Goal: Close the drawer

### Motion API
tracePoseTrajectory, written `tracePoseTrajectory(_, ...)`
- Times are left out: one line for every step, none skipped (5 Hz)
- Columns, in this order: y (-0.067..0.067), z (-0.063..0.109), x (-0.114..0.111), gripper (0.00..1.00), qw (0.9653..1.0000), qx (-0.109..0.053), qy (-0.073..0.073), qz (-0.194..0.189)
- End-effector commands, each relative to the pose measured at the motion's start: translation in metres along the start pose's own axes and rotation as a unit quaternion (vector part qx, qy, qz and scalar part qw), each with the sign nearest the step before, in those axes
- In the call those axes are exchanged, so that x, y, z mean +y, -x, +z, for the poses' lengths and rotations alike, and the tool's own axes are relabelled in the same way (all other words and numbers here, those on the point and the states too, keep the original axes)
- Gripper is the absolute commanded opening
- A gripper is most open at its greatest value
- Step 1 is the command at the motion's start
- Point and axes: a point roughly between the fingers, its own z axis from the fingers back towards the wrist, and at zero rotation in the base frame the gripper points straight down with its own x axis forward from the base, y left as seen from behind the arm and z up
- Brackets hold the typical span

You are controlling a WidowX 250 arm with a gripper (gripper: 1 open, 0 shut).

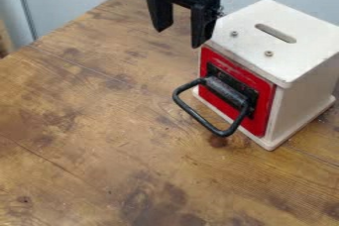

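The drawer shows its red front panel with a black plate, set flush in the pale wooden cube housing at the right. Its large black loop handle sticks out above the table in front of it. My gripper is black, high above the table at the upper middle, up and left of the housing. Its two fingers point down, spread apart, with nothing between them. It touches neither the drawer nor the handle.
The worn wooden table fills the view, with its far edge at the upper left. A pale wall stands behind. The housing has a slot on top and sits near the right edge.
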Motion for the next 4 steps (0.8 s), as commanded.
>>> tracePoseTrajectory(-0.0011, 0.0282, -0.0072, 1.0, 0.9987, -0.043, -0.005, -0.025)
tracePoseTrajectory(0.0024, 0.0284, -0.0053, 1.0, 0.9981, -0.046, -0.007, -0.041)
tracePoseTrajectory(0.0052, 0.0318, -0.0025, 1.0, 0.9974, -0.053, -0.011, -0.046)
tracePoseTrajectory(0.0065, 0.0346, 0.0006, 1.0, 0.9973, -0.052, -0.009, -0.051)
